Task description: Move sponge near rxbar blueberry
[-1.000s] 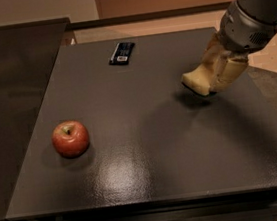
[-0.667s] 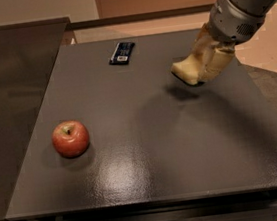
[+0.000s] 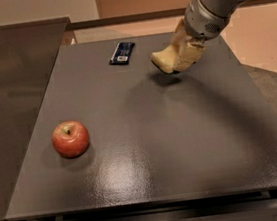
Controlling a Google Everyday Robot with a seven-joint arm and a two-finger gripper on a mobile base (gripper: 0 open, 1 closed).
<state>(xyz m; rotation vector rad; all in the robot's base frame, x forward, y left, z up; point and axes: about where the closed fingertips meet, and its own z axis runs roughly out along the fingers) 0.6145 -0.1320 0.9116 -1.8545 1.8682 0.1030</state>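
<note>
One sec of travel: end effector [image 3: 183,54], clamped on sponge [image 3: 164,60], has carried it leftward, closing on rxbar blueberry [image 3: 122,53]. Sponge now hangs just right of the bar, clear of bench [image 3: 158,150], w/ shadow beneath. Judged: transport nearly done; lowering + release left. Room: bare strip btwn bar and sponge looks enough for set-down. Far bench edge sits close behind bar, little margin there. Red apple [image 3: 70,139] well apart, front-left of bar, no obstacle
</note>
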